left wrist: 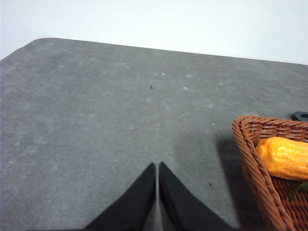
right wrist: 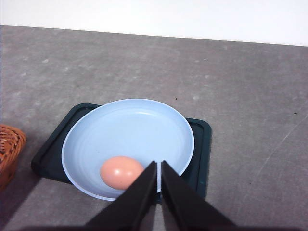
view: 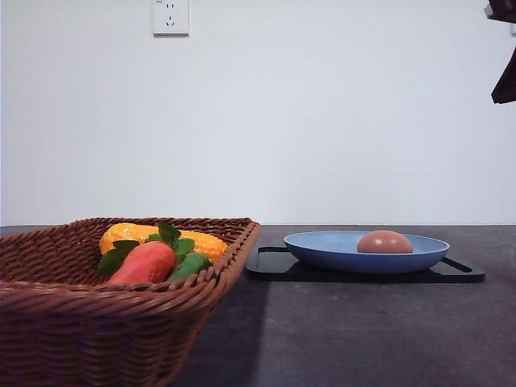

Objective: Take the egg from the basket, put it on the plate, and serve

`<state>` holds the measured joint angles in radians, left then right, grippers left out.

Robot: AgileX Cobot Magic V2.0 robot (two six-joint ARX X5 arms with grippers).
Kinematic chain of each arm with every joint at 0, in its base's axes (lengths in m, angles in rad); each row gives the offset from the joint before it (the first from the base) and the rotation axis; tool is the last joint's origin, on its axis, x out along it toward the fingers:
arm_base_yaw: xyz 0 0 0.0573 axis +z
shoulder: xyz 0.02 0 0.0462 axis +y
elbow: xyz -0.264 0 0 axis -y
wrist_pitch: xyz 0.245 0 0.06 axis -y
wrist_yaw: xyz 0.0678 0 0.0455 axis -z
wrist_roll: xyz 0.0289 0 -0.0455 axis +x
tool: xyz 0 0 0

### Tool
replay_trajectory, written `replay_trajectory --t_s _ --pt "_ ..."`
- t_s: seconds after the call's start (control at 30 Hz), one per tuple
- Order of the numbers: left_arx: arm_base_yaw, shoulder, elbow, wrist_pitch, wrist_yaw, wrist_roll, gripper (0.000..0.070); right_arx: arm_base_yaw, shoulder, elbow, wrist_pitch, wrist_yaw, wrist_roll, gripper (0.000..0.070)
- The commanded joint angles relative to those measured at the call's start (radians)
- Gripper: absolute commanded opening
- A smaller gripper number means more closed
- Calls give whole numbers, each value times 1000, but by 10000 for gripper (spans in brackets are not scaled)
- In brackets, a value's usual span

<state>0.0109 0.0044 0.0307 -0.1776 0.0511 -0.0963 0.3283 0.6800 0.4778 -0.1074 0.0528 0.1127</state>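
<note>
Both grippers, left (left wrist: 157,166) and right (right wrist: 158,164), are closed and empty. Right of centre in the front view, the egg (view: 384,242) lies in the plate (view: 322,251), long axis horizontal, left-right.

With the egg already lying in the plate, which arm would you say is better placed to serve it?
The right. Its hand, shut and empty, hangs above and to the right of the blue plate holding the egg. The left hand is over bare table beside the basket, away from the plate.
</note>
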Motion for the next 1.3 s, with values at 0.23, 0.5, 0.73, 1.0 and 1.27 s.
replay_trajectory --t_s 0.23,0.5,0.73,1.0,1.27 --pt "2 -2 -27 -4 1 -2 0 5 3 5 10 1 14 0" --pt "2 -2 -27 -4 0 -2 0 5 3 5 10 1 14 0" --pt "2 -2 -27 -4 1 -2 0 -2 -83 -4 8 97 -42 0" --pt "2 -2 -27 -4 1 -2 0 -66 -349 -125 26 127 -58 0" --pt "2 -2 -27 -5 1 -2 0 -200 -540 -314 114 -107 -63 0"
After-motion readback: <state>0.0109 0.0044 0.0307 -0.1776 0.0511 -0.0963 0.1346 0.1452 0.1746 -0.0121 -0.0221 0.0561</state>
